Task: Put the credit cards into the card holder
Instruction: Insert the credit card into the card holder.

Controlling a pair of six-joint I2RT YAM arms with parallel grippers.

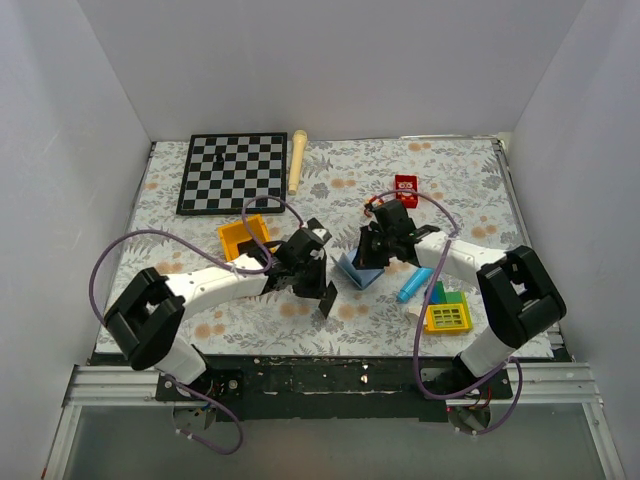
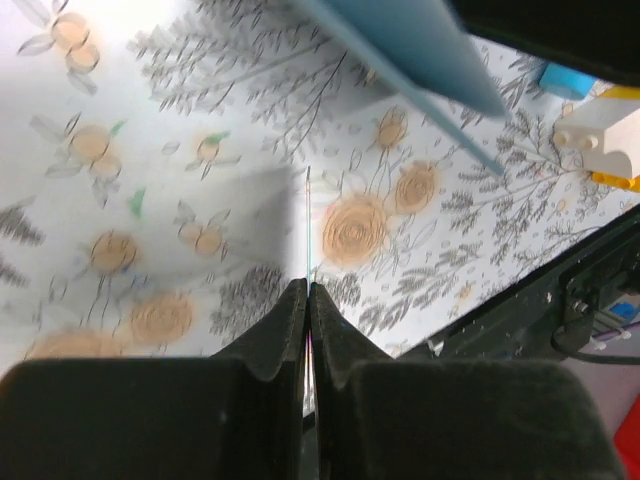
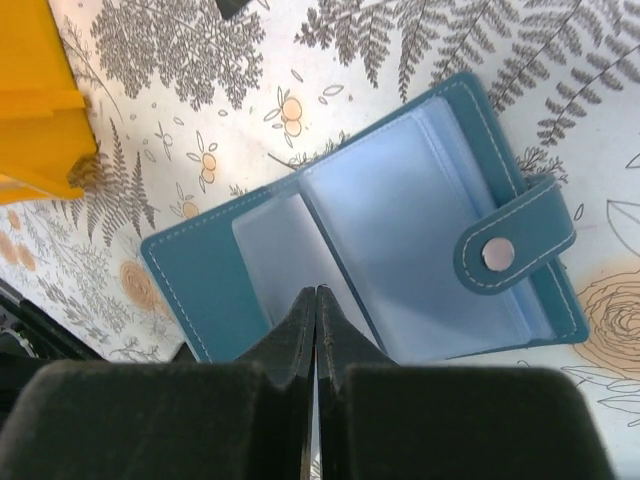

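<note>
Seemingly, left gripper (image 2: 308,290) pinches a card (image 1: 327,300) edge-on

Plain white walls (image 1: 330,60) across the top, left and right of frame, floral-patterned tabletop (image 1: 350,180) centre, black rail (image 1: 330,375) below, soft even light

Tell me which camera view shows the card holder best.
The right wrist view: the card holder lies open, filling the frame, with its clear sleeves and snap tab sharp. The top external view shows only a small blue patch. The left wrist view catches just a blurred blue edge.
</note>
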